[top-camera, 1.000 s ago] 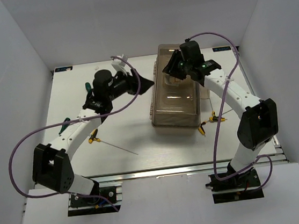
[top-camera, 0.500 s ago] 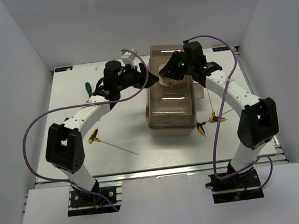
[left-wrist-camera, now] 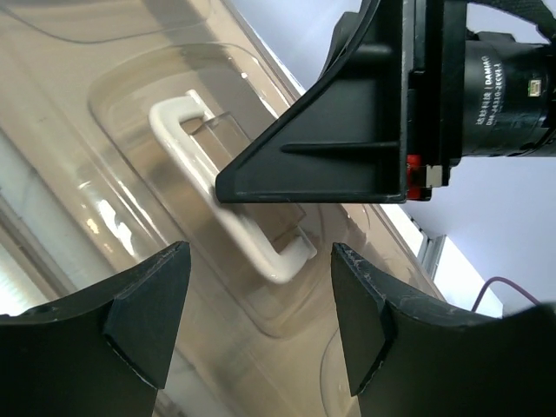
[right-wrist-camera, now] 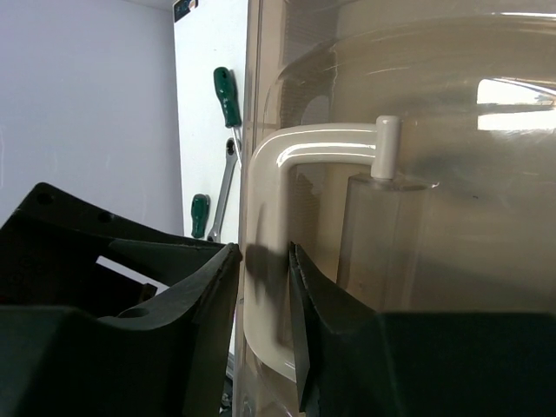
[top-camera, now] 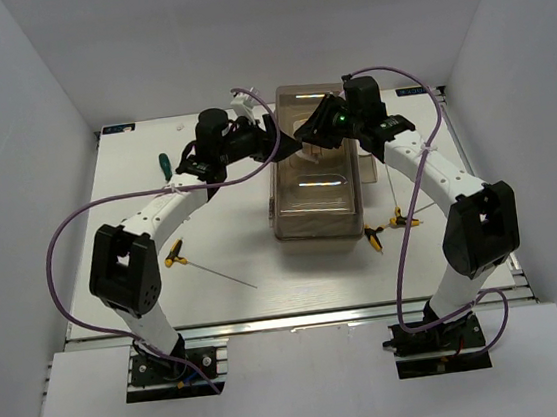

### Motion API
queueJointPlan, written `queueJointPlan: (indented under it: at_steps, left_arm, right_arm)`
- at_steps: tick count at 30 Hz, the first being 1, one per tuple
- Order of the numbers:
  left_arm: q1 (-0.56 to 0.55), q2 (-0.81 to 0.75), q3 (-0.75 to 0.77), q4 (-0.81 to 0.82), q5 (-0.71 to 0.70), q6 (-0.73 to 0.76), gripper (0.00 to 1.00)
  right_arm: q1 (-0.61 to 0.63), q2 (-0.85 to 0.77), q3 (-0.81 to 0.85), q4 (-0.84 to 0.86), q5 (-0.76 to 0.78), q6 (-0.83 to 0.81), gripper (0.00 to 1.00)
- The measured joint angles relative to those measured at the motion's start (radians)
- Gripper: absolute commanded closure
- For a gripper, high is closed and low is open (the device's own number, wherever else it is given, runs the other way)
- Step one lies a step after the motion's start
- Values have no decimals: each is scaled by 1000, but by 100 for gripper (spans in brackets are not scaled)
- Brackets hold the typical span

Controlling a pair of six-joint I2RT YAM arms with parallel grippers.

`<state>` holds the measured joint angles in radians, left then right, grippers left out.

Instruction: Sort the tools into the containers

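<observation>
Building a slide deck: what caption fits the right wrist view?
Right gripper pinching the white handle of the toolbox; green screwdrivers and a wrench lie beyond.

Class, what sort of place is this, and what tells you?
Probably a robotics lab test cell: white walls enclose a table, a left arm and right arm are bolted at its edge, with toolbox and screwdriver laid out.

Worktop (top-camera: pixel 268 290): a white, flat board is filling the middle of the overhead frame.
Walls: plain white panels are closing in the worktop on the left (top-camera: pixel 27 116), at the back (top-camera: pixel 239 42) and on the right (top-camera: pixel 524 70).
Rail (top-camera: pixel 302 322): a silver metal strip is running along the worktop's lower edge.
Front panel (top-camera: pixel 310 396): a white sheet is lying across the bottom of the frame.
Stickers: small dark labels are sitting at the worktop's upper left (top-camera: pixel 120 128) and upper right (top-camera: pixel 411 92) corners.
</observation>
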<state>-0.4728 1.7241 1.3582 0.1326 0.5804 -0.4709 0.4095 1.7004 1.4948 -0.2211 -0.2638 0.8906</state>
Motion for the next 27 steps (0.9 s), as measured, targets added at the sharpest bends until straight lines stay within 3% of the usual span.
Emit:
queueJointPlan:
  at_steps: [12,16,20,23,27]
  left_arm:
    - [-27,63,50,9,11,-24,29]
    - [-43,116,110,1,9,-28,40]
    - [-56,143,140,-17,-4,-35,52]
    - [-60,150,147,-28,-29,-48,61]
    - [-63,149,154,-58,-64,-86,74]
  right_arm:
    - [-2,0,-5,8,-9,16,65]
    - [-6,-7,-7,14,-13,19,62]
    - [-21,-26,-26,46,-36,27,43]
    - [-42,-44,-34,80,-79,-8,36]
    - [-129,-84,-35,127,-136,-91,34]
